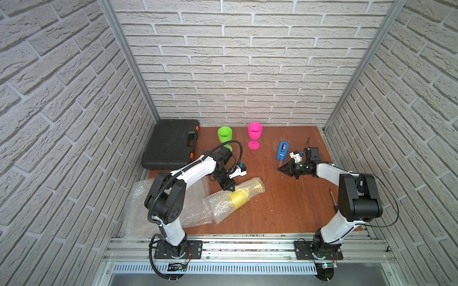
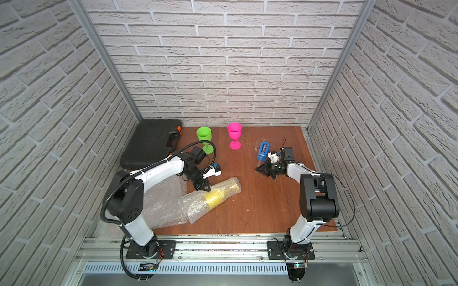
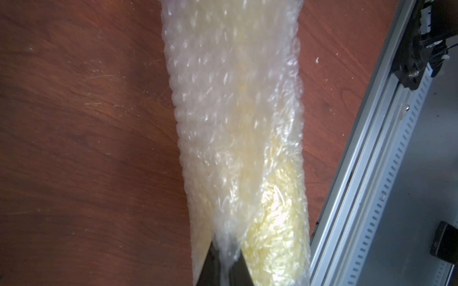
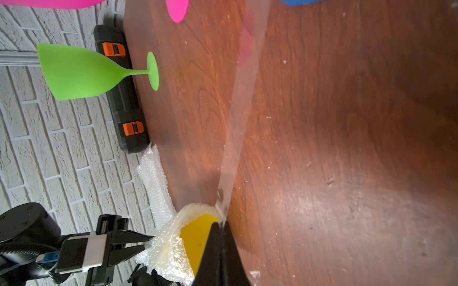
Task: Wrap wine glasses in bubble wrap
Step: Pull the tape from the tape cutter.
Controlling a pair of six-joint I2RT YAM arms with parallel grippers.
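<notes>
In both top views a ribbed black case (image 1: 171, 146) of hard plastic with orange latches lies at a far corner of the red-brown wooden desk (image 1: 285, 203). The green goblet (image 1: 225, 135) stands upright just beside the case. The pink goblet (image 1: 254, 131) is also upright, farther from the case. The boxy blue tape dispenser (image 1: 282, 151) is well apart from the case. Nearer the arm bases than the case, the yellow goblet (image 1: 239, 196) lies on its side, rolled in crinkly clear bubble wrap (image 1: 220, 206). Flat spare sheets (image 1: 138, 195) lie nearer the case than this roll. The left claw (image 1: 229, 188) touches the roll. The right claw (image 1: 281, 169), pointed and closed, is near the dispenser.

In the left wrist view the bubble wrap (image 3: 235, 99) forms a long dimpled tube over the pale yellow goblet (image 3: 272, 235). The left claw (image 3: 224, 245) is clamped on a fold of it.

In the right wrist view the smooth, matte green goblet (image 4: 76, 71) stands in front of the case (image 4: 124, 99). The right claw (image 4: 221, 224) is pressed together on the end of a glossy clear tape strip (image 4: 244, 99). Beyond it, a round end of the yellow goblet (image 4: 195, 235) shows inside the wrap (image 4: 171, 247), which the left claw (image 4: 148, 244) pinches.
</notes>
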